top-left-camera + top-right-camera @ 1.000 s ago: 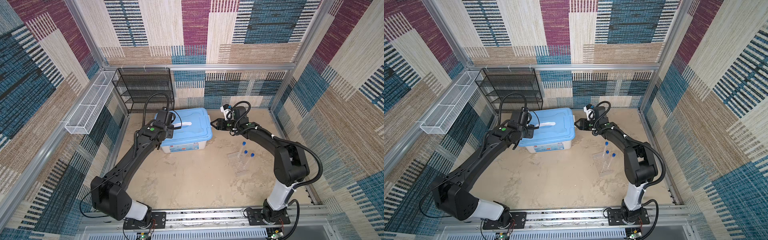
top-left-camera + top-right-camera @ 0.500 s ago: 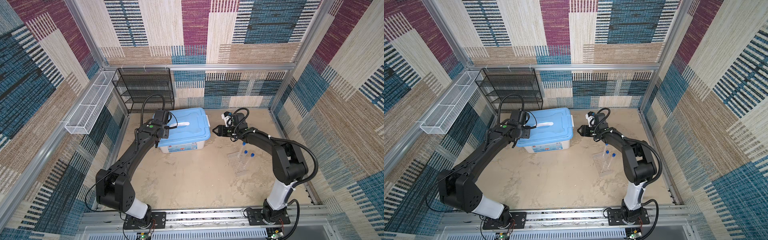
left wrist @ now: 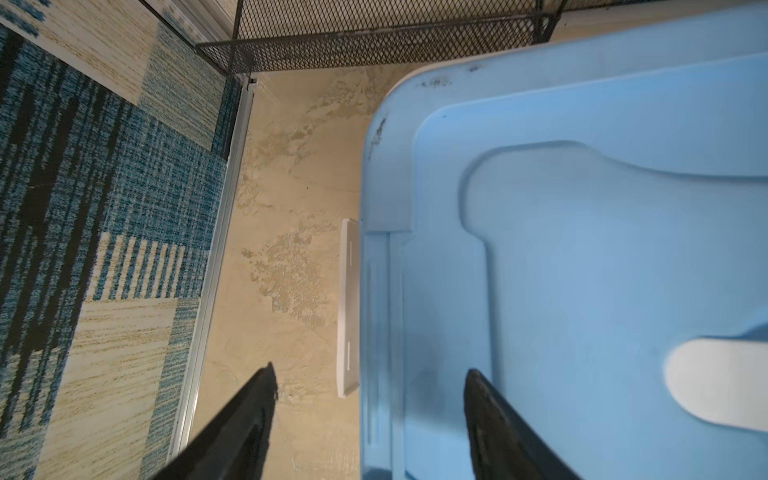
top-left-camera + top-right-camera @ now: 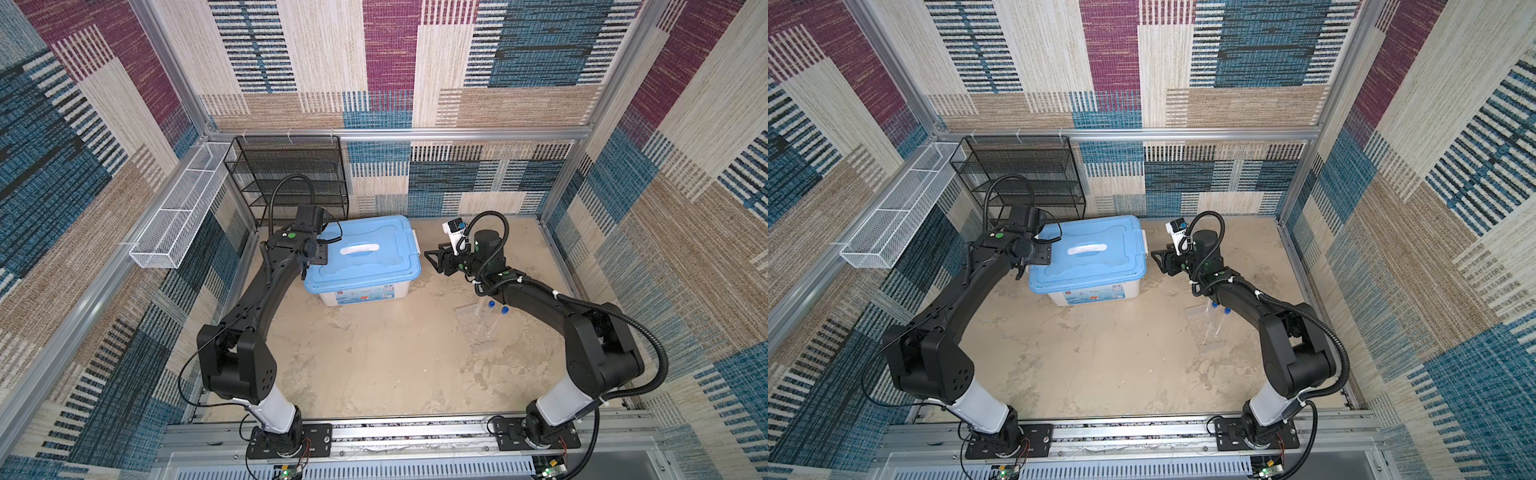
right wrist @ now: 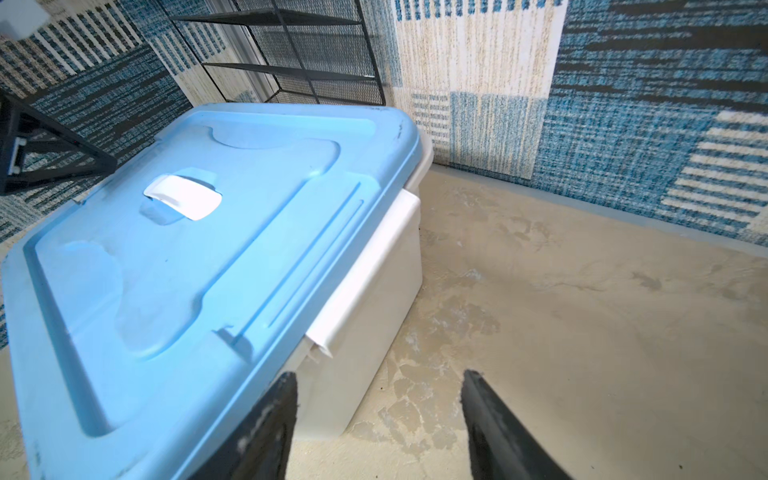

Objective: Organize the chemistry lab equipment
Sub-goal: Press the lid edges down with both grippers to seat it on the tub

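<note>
The blue-capped tubes (image 4: 492, 305) sit in the clear rack (image 4: 471, 326) on the right side of the bench (image 4: 374, 357). I make out two caps in both top views. A third may be hidden under my right arm (image 4: 536, 296), whose forearm passes over the rack's far end. The tubes seem to stand caps-up, though from above I cannot tell upright from leaning. No other lab piece shows in any view.

From my right end effector (image 5: 379, 373) the rack lies behind and below, back toward that arm's own base. The fingers point the opposite way, at the right end of the tub (image 5: 365, 353), close to the right latch (image 5: 365, 270) under the blue lid (image 5: 187, 270) and seemingly not touching it. They stand well apart with nothing between them. My left end effector (image 3: 370, 369) is across the tub, also spread and empty, straddling the lid's left edge just by the left latch (image 3: 348, 307). The whole tub lies between it and the rack.

So the right arm is clearly the nearer one to the tubes, but it would have to draw back and turn downward to reach them. With both end effectors flanking the closed tub, I judge the latches to be the step in hand.
</note>
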Motion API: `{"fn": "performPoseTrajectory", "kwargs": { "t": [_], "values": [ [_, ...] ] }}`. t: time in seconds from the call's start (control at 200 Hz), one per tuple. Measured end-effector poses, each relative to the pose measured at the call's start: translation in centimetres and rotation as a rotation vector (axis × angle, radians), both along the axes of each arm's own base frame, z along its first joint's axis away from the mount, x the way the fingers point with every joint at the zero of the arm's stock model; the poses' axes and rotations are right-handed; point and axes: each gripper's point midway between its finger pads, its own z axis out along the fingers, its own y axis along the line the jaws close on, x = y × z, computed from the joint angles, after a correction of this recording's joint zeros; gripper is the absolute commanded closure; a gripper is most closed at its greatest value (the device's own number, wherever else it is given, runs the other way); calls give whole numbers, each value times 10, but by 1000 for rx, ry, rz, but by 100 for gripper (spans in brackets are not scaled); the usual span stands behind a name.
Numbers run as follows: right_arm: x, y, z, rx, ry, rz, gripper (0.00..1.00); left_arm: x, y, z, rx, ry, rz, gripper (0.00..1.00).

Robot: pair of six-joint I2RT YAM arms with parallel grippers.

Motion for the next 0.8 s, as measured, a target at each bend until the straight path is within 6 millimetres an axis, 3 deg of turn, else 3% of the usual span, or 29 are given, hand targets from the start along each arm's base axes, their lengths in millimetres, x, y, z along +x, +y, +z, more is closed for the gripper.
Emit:
{"fn": "performPoseTrajectory", "kwargs": {
  "t": [0.295,0.576,0.796],
  "values": [
    [3,19,-11,34,5,34,38,6,10,-7,20,34,15,29],
    [14,17,-12,62,-13,-9,44,15,18,-11,19,21,34,29],
    [16,9,-32,40,23,-61,44,19,12,-14,-2,14,5,30]
  ]
}}
